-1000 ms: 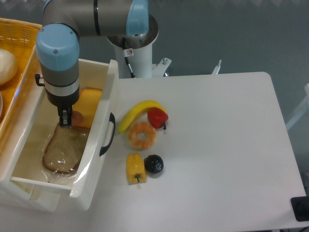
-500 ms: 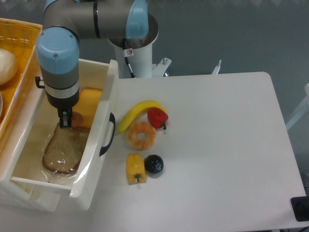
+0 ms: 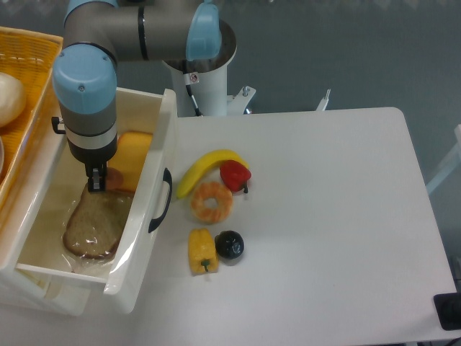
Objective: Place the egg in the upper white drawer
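fingers (image 3: 96, 182) beside egg (image 3: 114, 176) in upper white drawer (image 3: 160, 137)

Banana (image 3: 206, 167), doughnut (image 3: 212, 202), basket (image 3: 29, 79)

The arm reaches down-left, wrist vertical, its end effector (image 3: 96, 179) pointing straight down, finger spacing unclear.

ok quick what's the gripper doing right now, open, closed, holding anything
Gripper: inside the upper white drawer, right beside the egg; whether it is open or shut cannot be told from this view.
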Controlling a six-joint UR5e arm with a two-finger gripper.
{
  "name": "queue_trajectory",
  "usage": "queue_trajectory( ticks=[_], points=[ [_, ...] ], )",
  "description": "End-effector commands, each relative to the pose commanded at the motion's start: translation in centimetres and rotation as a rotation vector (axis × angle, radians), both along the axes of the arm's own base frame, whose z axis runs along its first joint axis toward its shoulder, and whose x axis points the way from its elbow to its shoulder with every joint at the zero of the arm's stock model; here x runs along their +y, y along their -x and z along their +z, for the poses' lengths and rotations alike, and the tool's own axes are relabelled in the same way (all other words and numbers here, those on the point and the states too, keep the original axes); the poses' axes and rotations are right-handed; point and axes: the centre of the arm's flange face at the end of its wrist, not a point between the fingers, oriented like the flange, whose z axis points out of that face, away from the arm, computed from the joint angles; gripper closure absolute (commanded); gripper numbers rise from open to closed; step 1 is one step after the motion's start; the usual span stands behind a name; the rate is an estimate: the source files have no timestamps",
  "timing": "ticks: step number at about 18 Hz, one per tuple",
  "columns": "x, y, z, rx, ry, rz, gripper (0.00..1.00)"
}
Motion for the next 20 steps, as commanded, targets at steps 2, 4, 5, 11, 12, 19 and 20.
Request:
queue_trajectory(
  ticks=[2, 4, 5, 11, 12, 19, 20],
  points=[
    [0.01, 0.1, -0.09, -0.001, 0.001, 0.002, 0.7],
    [-0.01, 0.09, -0.16, -0.001, 0.003, 0.002, 0.68],
    [0.03, 0.02, -0.09, -0.001, 0.001, 0.0, 0.65],
    [0.12, 0.08, -0.36, -0.002, 0.006, 0.001, 0.63],
    [0.1, 0.05, -0.43, -0.004, 0.007, 0.001, 0.62],
    [0.2, -0.1, -0.44, -0.004, 0.007, -0.002, 0.47],
    [0.2, -0.1, -0.44, -0.004, 0.007, -0.002, 0.44]
  ],
)
